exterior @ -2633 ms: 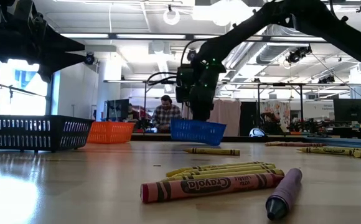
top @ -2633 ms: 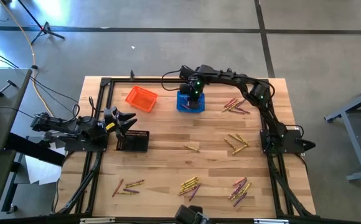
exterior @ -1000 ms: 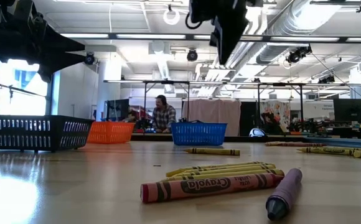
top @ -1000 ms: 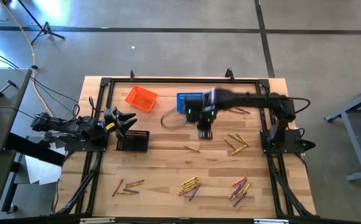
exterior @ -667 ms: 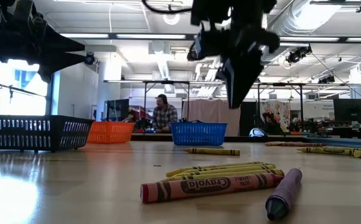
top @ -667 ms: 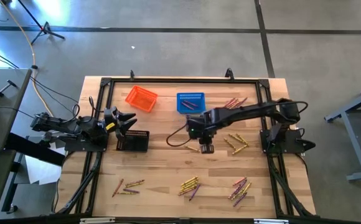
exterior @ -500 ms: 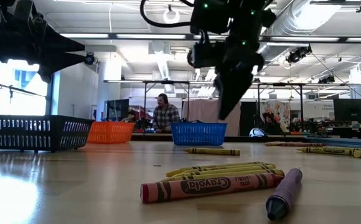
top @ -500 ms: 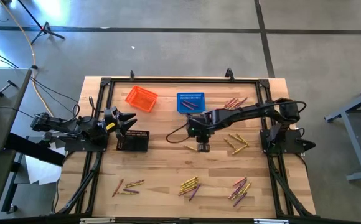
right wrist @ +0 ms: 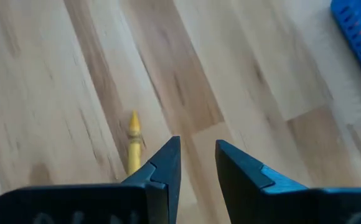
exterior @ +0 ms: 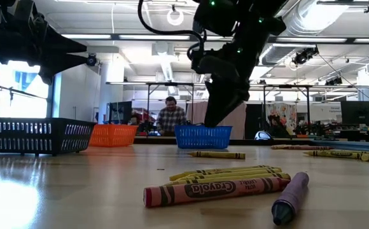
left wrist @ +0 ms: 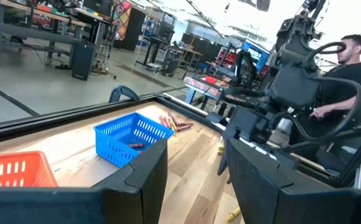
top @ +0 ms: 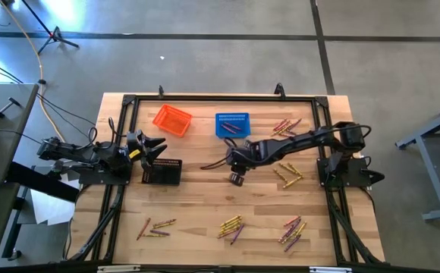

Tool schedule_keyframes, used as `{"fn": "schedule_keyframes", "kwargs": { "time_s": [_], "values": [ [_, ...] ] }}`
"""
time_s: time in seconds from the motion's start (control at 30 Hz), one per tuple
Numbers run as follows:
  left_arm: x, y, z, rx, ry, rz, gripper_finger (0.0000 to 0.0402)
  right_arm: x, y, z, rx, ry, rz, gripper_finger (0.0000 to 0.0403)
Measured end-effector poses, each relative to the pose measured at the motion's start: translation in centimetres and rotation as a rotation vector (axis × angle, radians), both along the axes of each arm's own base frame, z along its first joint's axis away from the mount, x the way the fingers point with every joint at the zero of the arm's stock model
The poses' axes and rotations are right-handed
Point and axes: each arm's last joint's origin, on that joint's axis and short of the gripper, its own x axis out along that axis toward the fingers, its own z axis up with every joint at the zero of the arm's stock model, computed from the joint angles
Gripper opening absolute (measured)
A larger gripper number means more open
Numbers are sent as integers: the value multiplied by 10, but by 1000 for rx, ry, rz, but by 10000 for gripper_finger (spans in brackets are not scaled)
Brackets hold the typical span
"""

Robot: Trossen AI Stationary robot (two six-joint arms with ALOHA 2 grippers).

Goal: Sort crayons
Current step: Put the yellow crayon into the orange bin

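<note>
Right tool [top: 237,179] shifted from blue basket [top: 232,124] at far edge to table [top: 205,205] centre, lowered over lone yellow crayon [right wrist: 132,146]; fingers narrowly parted, empty, presumably aligning to grasp. Left tool [top: 153,144] parked part open above black basket [top: 163,172], left edge

wooden table [top: 205,205], three baskets [top: 171,120], scattered crayons [top: 231,226]

The desk [top: 205,201] is pale striped wood. Yellow, red and purple crayons [top: 232,227] lie on it. At twelve o'clock sits a blue mesh basket [top: 231,124], at eleven an orange one [top: 171,120], at nine a black one [top: 163,171]. Both arms are dark.
</note>
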Motion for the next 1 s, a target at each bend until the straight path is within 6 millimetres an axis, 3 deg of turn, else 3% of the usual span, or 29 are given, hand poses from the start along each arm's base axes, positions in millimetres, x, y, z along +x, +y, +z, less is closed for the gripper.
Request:
{"fn": "schedule_keyframes", "kwargs": {
  "time_s": [0.43,0.67,1.0],
  "values": [
    [0,0,0,0,1,3,155,8,31,-19,105,-4,66,84],
    [0,0,0,1,7,2,155,10,32,-33,105,38,96,84],
    [0,0,0,1,7,1,155,10,31,-34,67,42,78,84]
  ]
}}
